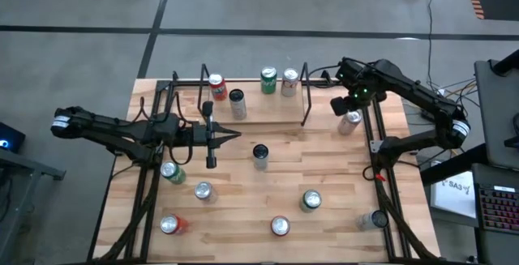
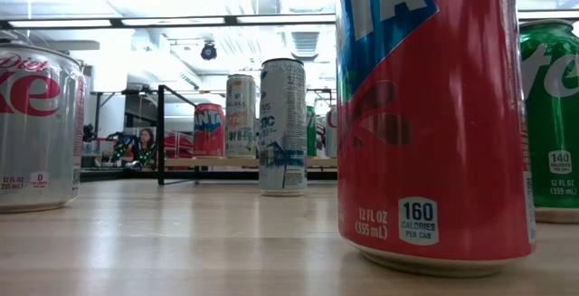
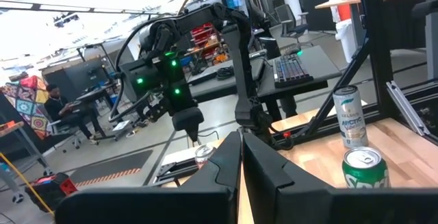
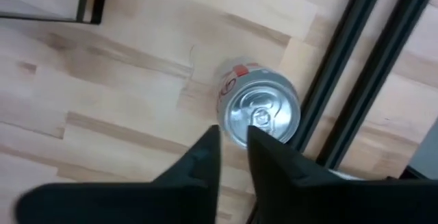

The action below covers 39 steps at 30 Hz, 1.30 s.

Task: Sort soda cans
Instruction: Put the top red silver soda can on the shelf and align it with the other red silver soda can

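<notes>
Several soda cans stand upright on the wooden table (image 1: 324, 168): a dark one (image 1: 260, 156), green ones (image 1: 172, 172) (image 1: 310, 201), red ones (image 1: 170, 225) (image 1: 280, 227) and silver ones (image 1: 203, 190) (image 1: 373, 219). Several more stand on a raised board at the far side, among them a red (image 1: 216, 85) and a green (image 1: 268, 80). My right gripper (image 4: 233, 133) points down, a little above a silver-white can (image 4: 263, 113) at the table's right edge, its fingers a narrow gap apart. My left gripper (image 1: 212, 139) lies level over the table's left half, shut and empty.
A black metal frame (image 1: 304, 95) borders the raised board at the far side. Black rails (image 4: 349, 80) run along the table's right edge beside the silver-white can. In the low view a red can (image 2: 434, 115) stands close to the camera. A person (image 3: 58, 107) sits beyond the table.
</notes>
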Motion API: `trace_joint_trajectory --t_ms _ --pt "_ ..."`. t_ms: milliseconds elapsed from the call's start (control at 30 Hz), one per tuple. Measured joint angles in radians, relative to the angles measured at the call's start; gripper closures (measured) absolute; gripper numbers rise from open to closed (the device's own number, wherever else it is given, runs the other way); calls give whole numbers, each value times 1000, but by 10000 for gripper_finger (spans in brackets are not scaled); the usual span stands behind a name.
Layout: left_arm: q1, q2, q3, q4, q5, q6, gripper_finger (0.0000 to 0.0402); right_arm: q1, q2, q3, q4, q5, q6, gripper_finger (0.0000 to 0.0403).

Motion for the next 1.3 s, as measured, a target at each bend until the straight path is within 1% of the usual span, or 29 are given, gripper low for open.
trace_joint_trajectory --t_ms 67,367,467,567,667,967,1100,1300 --pt "0 0 0 0 0 0 401 0 0 0 0 -9 0 309" --pt "0 0 0 0 0 4 401 0 0 0 -21 -9 19 122" --pt "0 0 0 0 0 7 401 0 0 0 -21 -2 19 71" --pt "0 0 0 0 0 7 402 0 0 -3 -20 -2 18 37" --pt "0 0 0 0 0 7 401 0 0 -17 -13 -1 18 27" --pt "0 0 0 -1 0 8 401 -2 0 -128 100 10 22 25" --pt "0 0 0 -1 0 8 401 -2 0 -161 105 52 49 25" --pt "0 0 0 -1 0 8 401 -2 0 -190 114 53 53 25"
